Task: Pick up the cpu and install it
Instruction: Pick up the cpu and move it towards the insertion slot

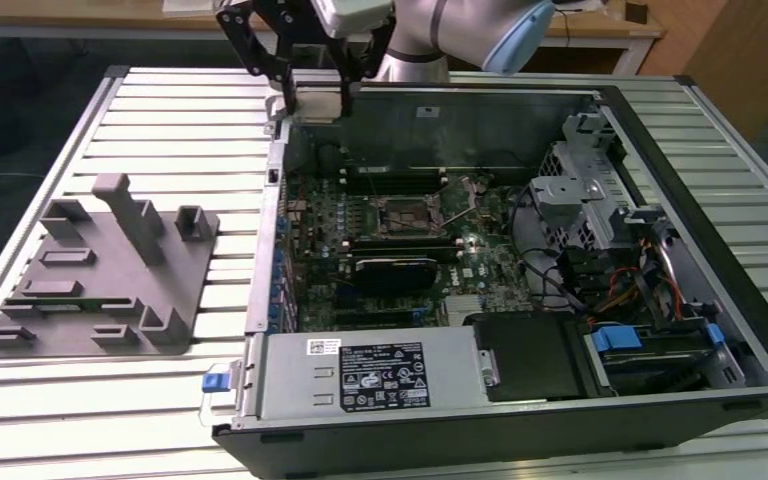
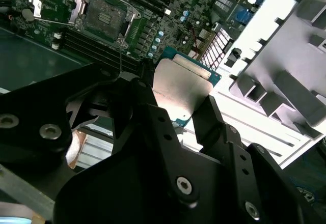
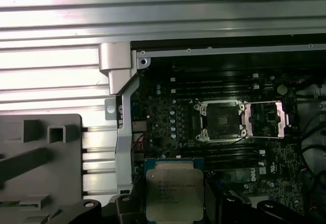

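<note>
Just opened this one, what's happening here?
A robot arm's end effector grips the cpu between its fingers, hovering over a corner of the open computer case. The socket on the motherboard is empty with its metal frame flipped open, so the cpu is not yet installed. A grey holder lies on the slatted table at the exterior view's left.

Robotics lab, slatted metal bench, opened computer case
</note>
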`<state>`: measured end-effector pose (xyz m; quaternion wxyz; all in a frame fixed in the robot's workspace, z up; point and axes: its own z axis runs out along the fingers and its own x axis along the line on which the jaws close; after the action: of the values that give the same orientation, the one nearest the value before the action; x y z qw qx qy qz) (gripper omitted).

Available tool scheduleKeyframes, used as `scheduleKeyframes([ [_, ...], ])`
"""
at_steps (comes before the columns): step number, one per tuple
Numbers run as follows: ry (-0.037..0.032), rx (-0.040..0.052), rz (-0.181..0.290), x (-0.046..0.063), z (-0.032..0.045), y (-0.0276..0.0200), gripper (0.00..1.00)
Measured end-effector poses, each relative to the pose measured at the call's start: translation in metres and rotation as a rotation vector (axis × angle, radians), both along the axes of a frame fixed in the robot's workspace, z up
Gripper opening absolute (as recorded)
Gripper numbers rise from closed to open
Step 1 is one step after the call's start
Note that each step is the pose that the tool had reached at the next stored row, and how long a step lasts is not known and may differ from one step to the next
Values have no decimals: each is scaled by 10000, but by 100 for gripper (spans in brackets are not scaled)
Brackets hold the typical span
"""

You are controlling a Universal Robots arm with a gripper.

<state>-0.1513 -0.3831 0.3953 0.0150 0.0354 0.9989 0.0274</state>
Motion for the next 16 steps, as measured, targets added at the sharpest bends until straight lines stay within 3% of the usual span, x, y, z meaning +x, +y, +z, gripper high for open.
scheduleKeyframes([
  [16, 0, 0, 0, 330, 0, 21, 55],
])
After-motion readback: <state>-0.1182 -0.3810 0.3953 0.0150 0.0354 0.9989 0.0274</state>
